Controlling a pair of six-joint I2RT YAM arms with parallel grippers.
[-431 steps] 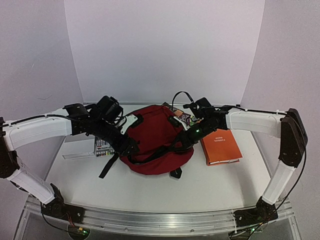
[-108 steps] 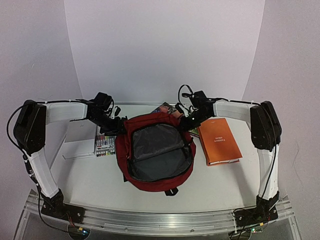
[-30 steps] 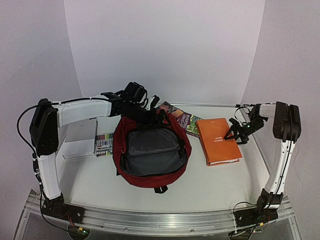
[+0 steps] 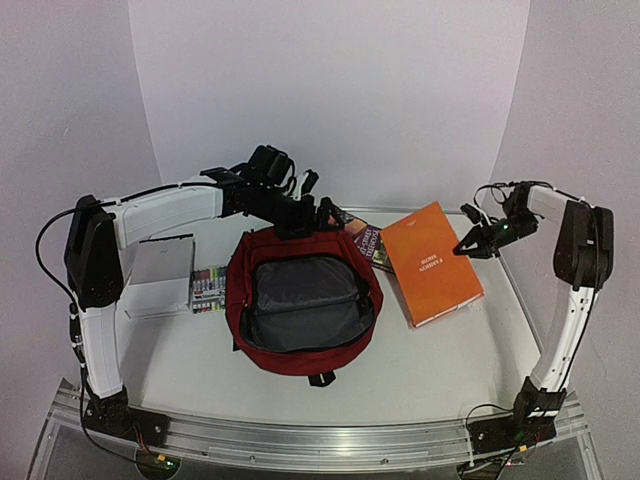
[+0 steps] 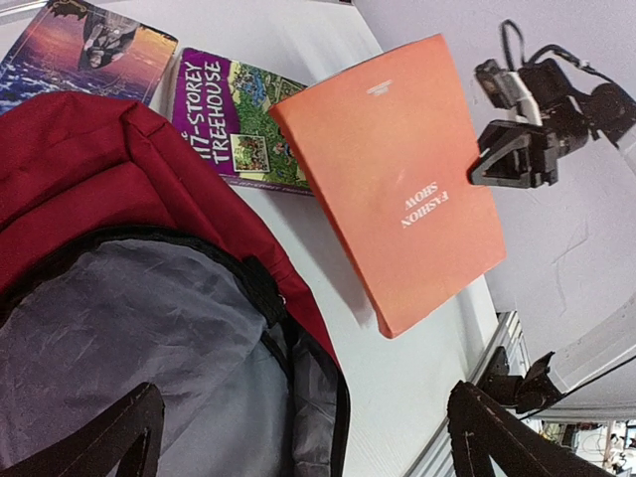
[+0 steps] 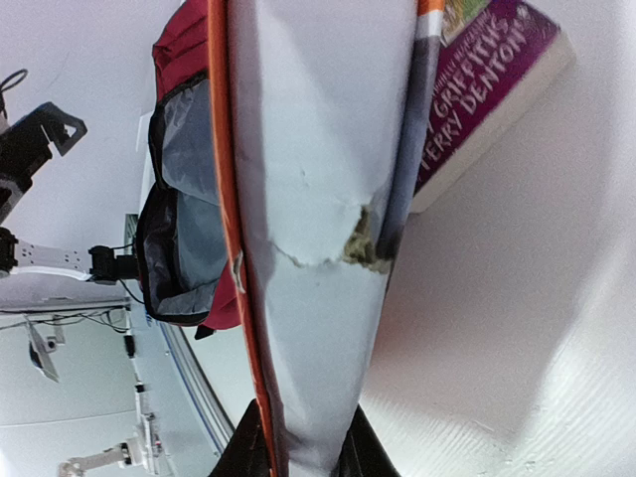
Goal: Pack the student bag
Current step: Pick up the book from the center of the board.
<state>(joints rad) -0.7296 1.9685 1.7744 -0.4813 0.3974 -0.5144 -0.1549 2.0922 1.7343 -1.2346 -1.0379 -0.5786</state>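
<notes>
Student bag [image 4: 300,312] lies flat mid-worktop [image 4: 200,370], a little left of centre. Its main zip is open, the grey lining shows, and nothing can be seen inside.

Toward the left edge a marker pack [image 4: 208,288] sits just beside the bag, with a flat grey case [image 4: 160,272] further left.

Toward the right edge is the orange book [image 4: 432,265]. Its right side is raised and its left edge is down near the bag, so it is tilted. The right end effector [image 4: 472,243] is clamped on the raised edge. In the right wrist view both fingers pinch cover and pages, and the underside looks torn.

A purple paperback [image 4: 367,243] lies partly under the orange book's far-left corner, touching the bag's far-right side. A second dark-covered book [image 5: 79,45] lies behind the bag's top, toward the far edge.

The left end effector [image 4: 305,216] hangs over the bag's far rim. Its jaws are spread wide and hold nothing. Whether it touches the fabric cannot be told.

Step, as judged: first item pickup, with the orange book being lifted for loading. Task looks early.

Next move likely calls for carrying the book left over the opening and sliding it in edge-first. The thin-edge pinch may slip. The left arm may need to hold the rim open, and the two arms will come close over the bag.
</notes>
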